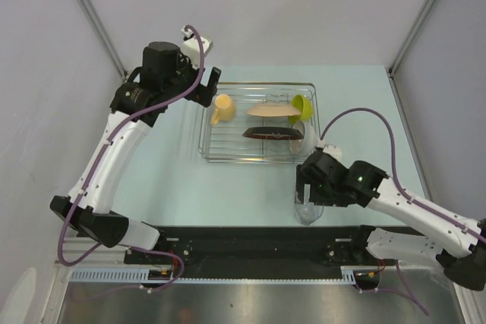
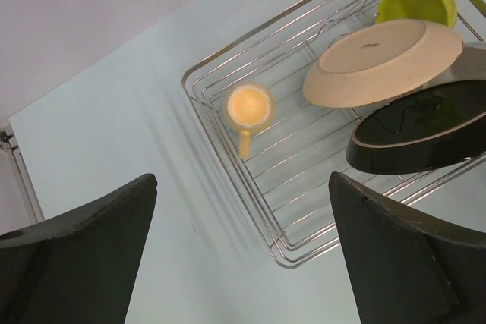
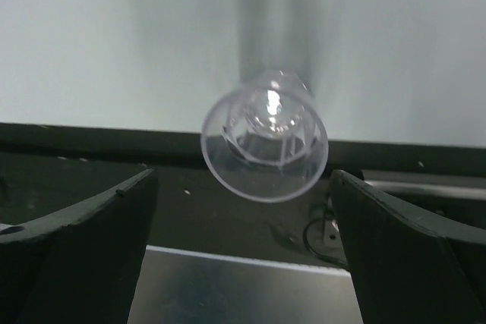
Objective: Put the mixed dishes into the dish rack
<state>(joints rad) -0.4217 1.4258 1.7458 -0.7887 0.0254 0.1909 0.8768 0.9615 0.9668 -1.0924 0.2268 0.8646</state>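
Two dark fingers (image 3: 83,248) of the right hand (image 3: 241,210) fill the lower corners of the right wrist view, cut off by the frame so only their inner edges show. They are spread wide and grasp nothing. Between them, touching neither, is the small clear glass (image 3: 264,136), its mouth turned toward the lens. It is outside the dish rack, at the near edge of the pale surface (image 1: 228,187) where the black rail (image 3: 114,157) begins. Its walls are clearly outlined, and it stands upright. In the top view the right hand covers only part of it.

The left hand (image 2: 241,180) is also released. Its fingers stand far apart above the surface beside the rack's left end, holding nothing.

The silver wire dish rack (image 2: 296,165) runs off the right and top of the left wrist view. In its left part the yellow mug (image 2: 248,106) sits upside down, handle toward the camera, slightly blurred. To its right a tan plate (image 2: 383,62) leans with its underside showing; any pattern on its face is hidden. A dark glossy plate (image 2: 418,138) leans just in front of it, cropped at the right. The lime-green bowl (image 2: 418,1) is tipped in the far corner, partly behind the tan plate. The white bowl (image 1: 302,133) at the right end shows only in part.
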